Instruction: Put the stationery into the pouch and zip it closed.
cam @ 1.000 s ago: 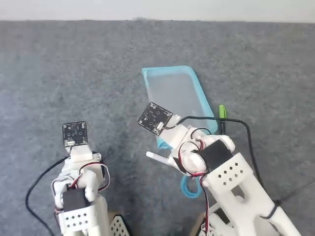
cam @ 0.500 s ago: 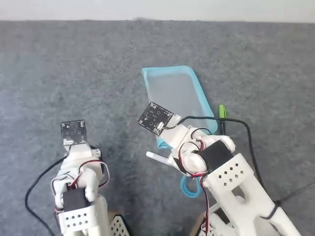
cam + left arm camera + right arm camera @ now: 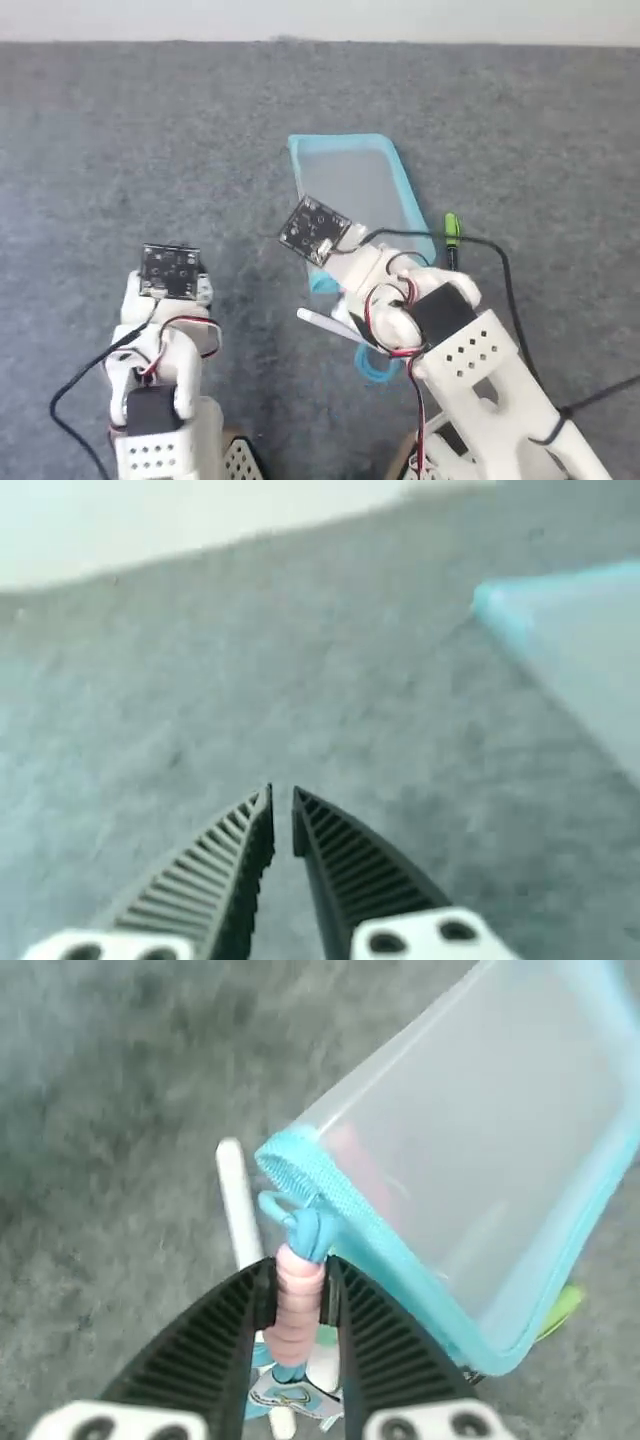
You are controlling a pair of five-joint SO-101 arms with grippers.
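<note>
The grey tabletop (image 3: 150, 130) is carrying all items. The right arm (image 3: 480, 360) is reaching over the near end of the pouch (image 3: 355, 185), while the left arm (image 3: 160, 400) is standing well apart from it. The pouch, translucent with blue trim, is lying flat near the middle of the tabletop, and a reddish item is showing faintly through its wall. A white pen (image 3: 325, 322) is lying on the tabletop just beside the pouch's near corner. A green pen (image 3: 452, 228) is lying along the pouch's right edge, outside it. The right tool (image 3: 298, 1272) is clamping the pink zipper pull (image 3: 298, 1290) at the pouch's corner. The left tool (image 3: 282, 800) is hovering over bare tabletop, its jaws closed to a narrow slit and gripping nothing.
</note>
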